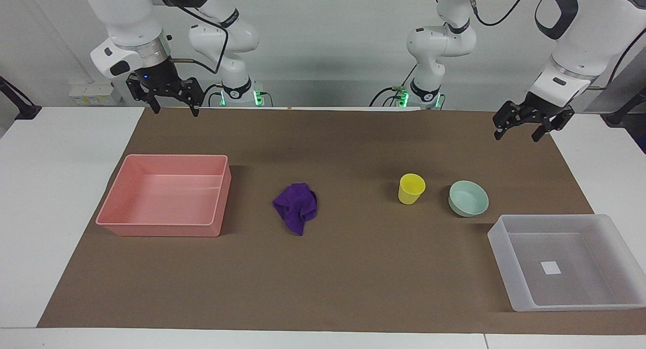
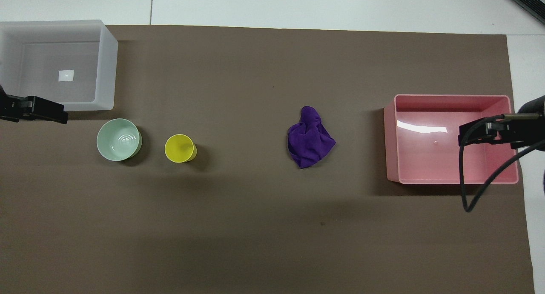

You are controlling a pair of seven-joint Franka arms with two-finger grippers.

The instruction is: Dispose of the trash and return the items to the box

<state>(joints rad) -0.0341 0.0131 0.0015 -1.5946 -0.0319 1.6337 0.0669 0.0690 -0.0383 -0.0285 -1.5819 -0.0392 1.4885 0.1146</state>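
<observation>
The purple cloth wad (image 1: 297, 206) (image 2: 308, 137) lies on the brown mat near the middle. The yellow cup (image 1: 411, 189) (image 2: 180, 148) stands upright beside the mint-green bowl (image 1: 468, 198) (image 2: 118, 139), toward the left arm's end. The translucent box (image 1: 555, 218) (image 2: 108, 68) with its white sticker is empty, farther from the robots than the bowl. My left gripper (image 1: 518, 136) (image 2: 42, 111) is open and empty, raised over the mat's edge at its own end. My right gripper (image 1: 174, 110) (image 2: 481, 130) is open and empty, raised over the pink tray.
An empty pink tray (image 1: 161, 230) (image 2: 389, 145) stands at the right arm's end of the mat. A black cable (image 2: 464, 179) hangs from the right arm over the tray in the overhead view. White table surface surrounds the mat.
</observation>
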